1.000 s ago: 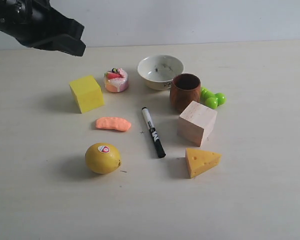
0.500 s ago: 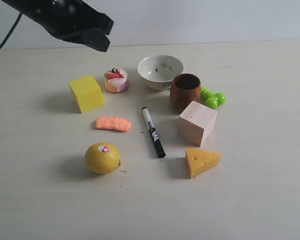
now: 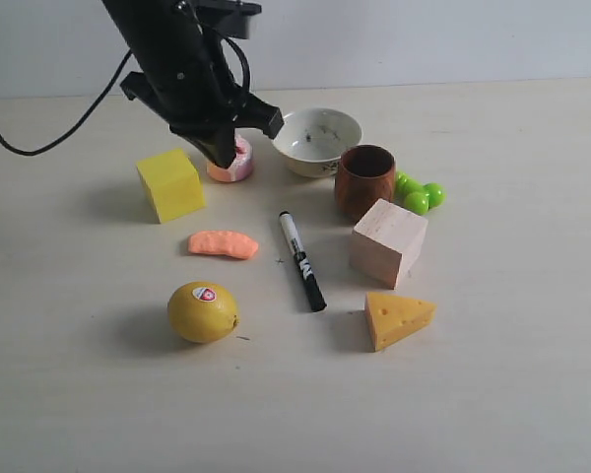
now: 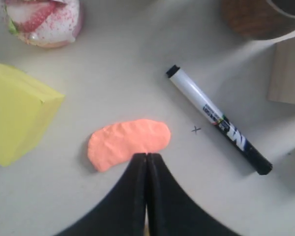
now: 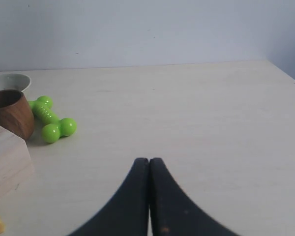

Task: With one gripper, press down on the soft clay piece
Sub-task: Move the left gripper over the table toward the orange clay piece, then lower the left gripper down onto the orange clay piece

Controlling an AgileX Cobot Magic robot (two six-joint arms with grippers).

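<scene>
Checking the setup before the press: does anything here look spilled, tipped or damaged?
Nothing stands out. The bowl and wooden cup stand upright with no spill, and the soft clay piece lies flat beside the marker, the shut left gripper above it.

The marker (image 4: 219, 120), lying near the middle of the counter (image 3: 492, 374), carries a line of small dark print on its white barrel and bold white lettering on its black band, neither clear enough to read. Just beside it a small pencilled cross (image 4: 196, 130) is drawn on the counter surface. The lemon (image 3: 203, 312), toward the near edge, bears a round red-and-white sticker (image 3: 206, 294) whose emblem is too small to make out.
</scene>
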